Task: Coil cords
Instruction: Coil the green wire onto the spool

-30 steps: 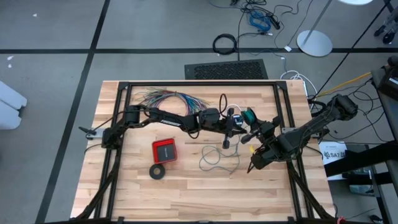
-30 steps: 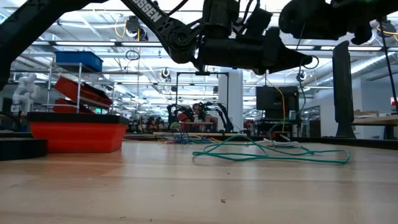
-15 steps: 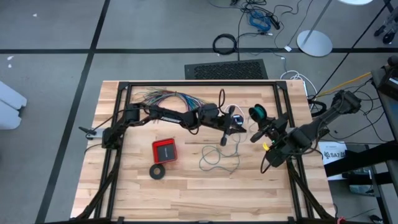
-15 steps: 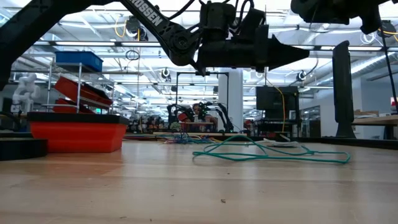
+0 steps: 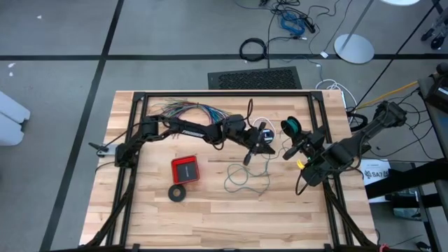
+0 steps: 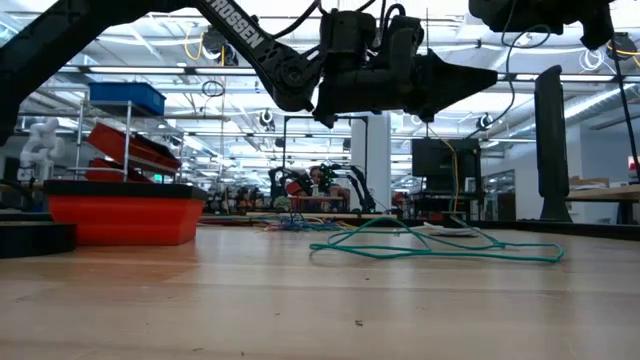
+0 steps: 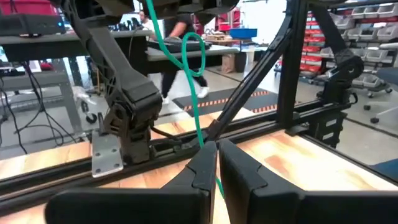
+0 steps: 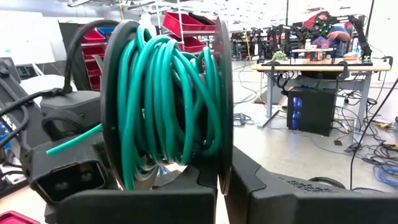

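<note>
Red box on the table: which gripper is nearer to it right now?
Left. The left gripper hangs over mid-table, holding nothing, not far to the right of the red box. The right gripper, holding the spool, sits farther off, near the table's right side.

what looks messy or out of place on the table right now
The thin teal-green wire sprawls in a loose tangle mid-table, only partly wound onto the black spool held in the right gripper. The left gripper holds no strand of it.
</note>
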Controlling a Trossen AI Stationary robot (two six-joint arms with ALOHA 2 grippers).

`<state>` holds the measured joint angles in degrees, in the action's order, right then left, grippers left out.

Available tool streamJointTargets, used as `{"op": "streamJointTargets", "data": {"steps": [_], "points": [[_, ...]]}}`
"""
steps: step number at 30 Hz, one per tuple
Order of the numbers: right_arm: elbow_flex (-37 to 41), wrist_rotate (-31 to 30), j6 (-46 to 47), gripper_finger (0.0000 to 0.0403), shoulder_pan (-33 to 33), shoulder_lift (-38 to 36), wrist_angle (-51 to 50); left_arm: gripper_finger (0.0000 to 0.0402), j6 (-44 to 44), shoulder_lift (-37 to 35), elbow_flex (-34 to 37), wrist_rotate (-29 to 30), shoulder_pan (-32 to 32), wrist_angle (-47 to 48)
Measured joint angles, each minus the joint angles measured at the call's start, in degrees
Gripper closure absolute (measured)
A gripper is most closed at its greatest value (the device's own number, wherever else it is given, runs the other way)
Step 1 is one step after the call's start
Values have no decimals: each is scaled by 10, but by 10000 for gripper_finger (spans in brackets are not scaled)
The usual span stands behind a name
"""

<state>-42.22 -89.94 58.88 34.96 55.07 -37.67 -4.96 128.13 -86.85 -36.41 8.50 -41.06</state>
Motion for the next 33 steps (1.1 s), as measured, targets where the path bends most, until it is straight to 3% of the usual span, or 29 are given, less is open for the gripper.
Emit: {"op": "streamJointTargets", "data": {"steps": [5,15,25,33], "points": [[0,1,-6,403,5,-4,0,359,13,4,0,-10,5,-2],[0,0,-11,403,15,-4,3,236,24,10,0,37,-13,-13],[0,0,-13,403,15,-3,11,230,86,32,-3,79,-22,-67],[0,-1,-18,403,15,-3,11,230,91,37,-26,70,-37,-69]]}}
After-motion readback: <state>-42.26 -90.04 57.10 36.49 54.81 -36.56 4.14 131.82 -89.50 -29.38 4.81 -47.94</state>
